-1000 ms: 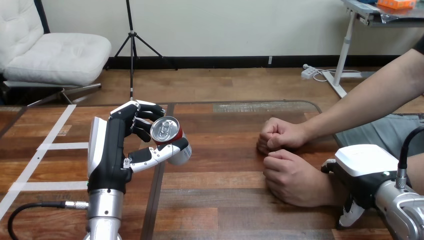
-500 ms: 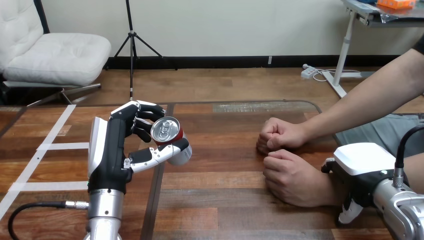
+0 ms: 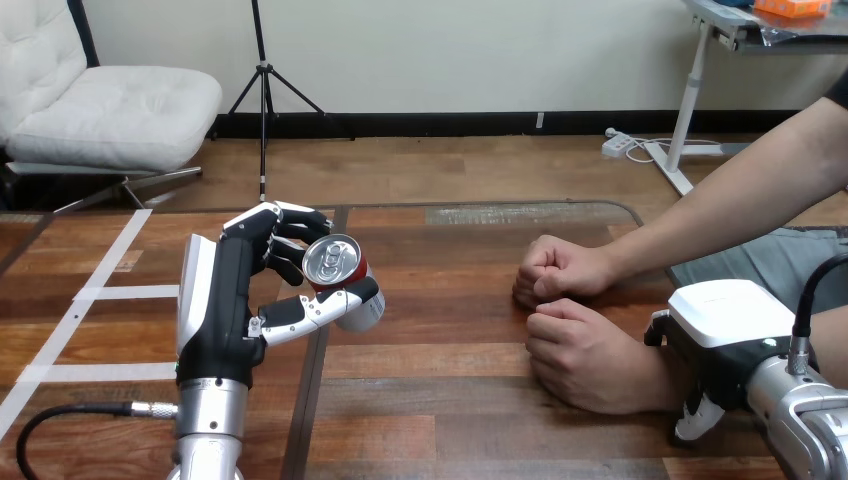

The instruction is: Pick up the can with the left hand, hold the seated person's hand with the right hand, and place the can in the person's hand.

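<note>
left hand point(image 3: 215, 300) still gripping can point(image 3: 338, 270) | right hand point(image 3: 725, 318) at person's wrist point(image 3: 652, 380), grip unclear, barely shifted

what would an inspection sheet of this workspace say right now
surface: wooden table, planks with dark seams
job's things: can, red, tilted, silver top toward the camera; person's farther hand and person's nearer hand, both closed fists on the table, close together
clutter: white tape strips at the table's left
hands: left hand curled round the can; right hand beside the nearer hand's wrist, hold cannot be told
cables: nothing seen among the job's things
surroundings: person seated at the table's right
</note>
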`<move>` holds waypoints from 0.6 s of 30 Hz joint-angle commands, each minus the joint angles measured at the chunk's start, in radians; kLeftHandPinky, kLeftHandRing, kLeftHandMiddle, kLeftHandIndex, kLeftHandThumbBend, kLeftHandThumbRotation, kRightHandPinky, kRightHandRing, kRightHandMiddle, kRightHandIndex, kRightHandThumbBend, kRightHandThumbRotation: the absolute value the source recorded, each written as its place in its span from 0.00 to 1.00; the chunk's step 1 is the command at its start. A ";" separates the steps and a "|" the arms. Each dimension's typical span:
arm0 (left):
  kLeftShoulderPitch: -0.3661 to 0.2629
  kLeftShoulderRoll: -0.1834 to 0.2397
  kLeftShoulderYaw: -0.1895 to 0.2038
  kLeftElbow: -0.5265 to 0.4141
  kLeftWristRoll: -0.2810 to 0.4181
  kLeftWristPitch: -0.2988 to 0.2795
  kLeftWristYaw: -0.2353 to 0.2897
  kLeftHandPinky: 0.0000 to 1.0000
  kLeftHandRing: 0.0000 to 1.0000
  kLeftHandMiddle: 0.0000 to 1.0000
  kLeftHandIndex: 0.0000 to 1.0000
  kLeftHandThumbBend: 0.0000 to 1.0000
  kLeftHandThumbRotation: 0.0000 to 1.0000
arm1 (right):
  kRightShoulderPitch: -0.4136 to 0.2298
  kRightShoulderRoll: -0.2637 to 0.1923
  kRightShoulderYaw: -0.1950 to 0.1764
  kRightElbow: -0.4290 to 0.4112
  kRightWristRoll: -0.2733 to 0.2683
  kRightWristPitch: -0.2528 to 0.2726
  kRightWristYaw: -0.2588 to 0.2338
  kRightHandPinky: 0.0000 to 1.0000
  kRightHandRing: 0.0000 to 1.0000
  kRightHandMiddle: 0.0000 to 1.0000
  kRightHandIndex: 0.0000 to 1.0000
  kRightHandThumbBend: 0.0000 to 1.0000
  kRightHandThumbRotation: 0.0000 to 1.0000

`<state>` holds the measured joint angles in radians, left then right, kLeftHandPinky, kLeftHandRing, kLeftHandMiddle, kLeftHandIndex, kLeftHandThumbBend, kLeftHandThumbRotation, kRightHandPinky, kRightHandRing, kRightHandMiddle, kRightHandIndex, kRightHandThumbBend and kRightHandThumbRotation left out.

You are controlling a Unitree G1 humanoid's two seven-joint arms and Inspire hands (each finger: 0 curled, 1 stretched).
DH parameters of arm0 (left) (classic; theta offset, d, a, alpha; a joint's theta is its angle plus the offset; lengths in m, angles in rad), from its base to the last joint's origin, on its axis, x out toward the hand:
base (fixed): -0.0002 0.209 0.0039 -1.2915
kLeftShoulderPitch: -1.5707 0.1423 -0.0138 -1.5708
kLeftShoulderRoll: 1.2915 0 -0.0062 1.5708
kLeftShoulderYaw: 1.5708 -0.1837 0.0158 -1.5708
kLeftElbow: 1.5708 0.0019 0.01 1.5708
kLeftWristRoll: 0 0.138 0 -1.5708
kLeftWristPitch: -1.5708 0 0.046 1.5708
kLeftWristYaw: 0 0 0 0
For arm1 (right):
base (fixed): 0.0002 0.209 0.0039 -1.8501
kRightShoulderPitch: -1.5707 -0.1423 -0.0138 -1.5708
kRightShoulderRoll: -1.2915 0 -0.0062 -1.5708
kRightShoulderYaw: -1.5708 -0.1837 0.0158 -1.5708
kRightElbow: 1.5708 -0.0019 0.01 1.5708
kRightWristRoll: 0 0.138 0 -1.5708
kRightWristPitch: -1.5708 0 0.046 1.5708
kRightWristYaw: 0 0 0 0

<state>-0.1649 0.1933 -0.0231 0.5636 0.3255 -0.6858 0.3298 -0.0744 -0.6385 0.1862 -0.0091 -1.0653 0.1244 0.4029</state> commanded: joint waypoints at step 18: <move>-0.046 0.016 0.015 -0.036 0.002 -0.011 0.003 0.35 0.41 0.48 0.52 0.68 0.00 | -0.080 -0.013 -0.013 0.008 0.034 0.021 -0.054 0.35 0.47 0.56 0.62 0.73 0.00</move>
<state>-0.1649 0.1934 -0.0218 0.5636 0.3270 -0.6853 0.3258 -0.0793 -0.6380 0.1862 0.0049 -1.0401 0.1423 0.3899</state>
